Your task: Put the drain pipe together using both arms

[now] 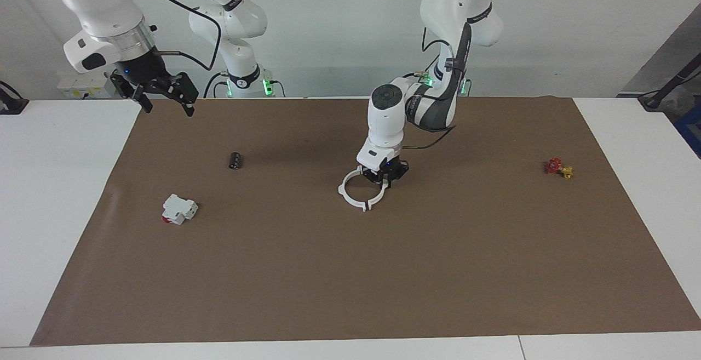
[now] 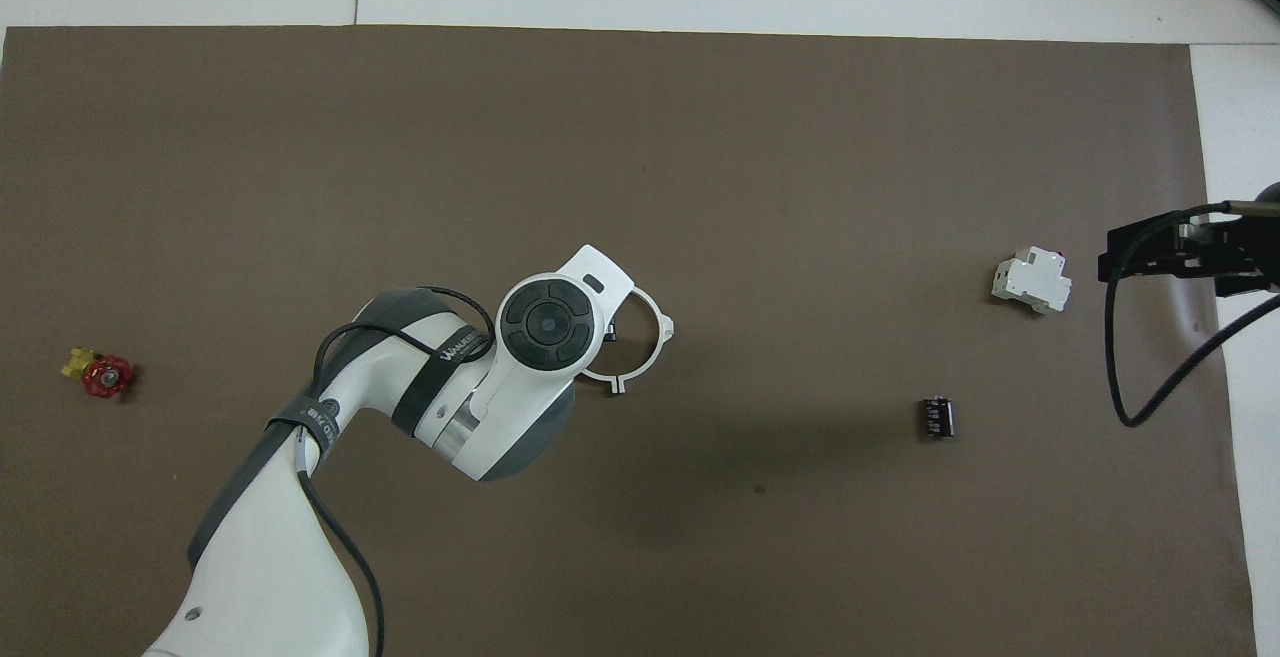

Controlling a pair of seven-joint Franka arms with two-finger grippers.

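Left arm down on the ring, right arm waiting high.

I see the drain pipe [image 1: 360, 189] lying flat mid-mat on the desk [image 1: 65, 195], a near-closed ring, so no long axis; tabs stick outward. My left gripper [image 1: 385, 178] sits on its arc toward the left arm's end, jaws pinched on the drain pipe. Right gripper [image 1: 166, 96] hangs over the mat's side edge, jaws wide, holding nothing. Black cylinder [image 1: 235, 160], white block [image 1: 179, 209] and red valve [image 1: 557, 167] lie well apart from it.
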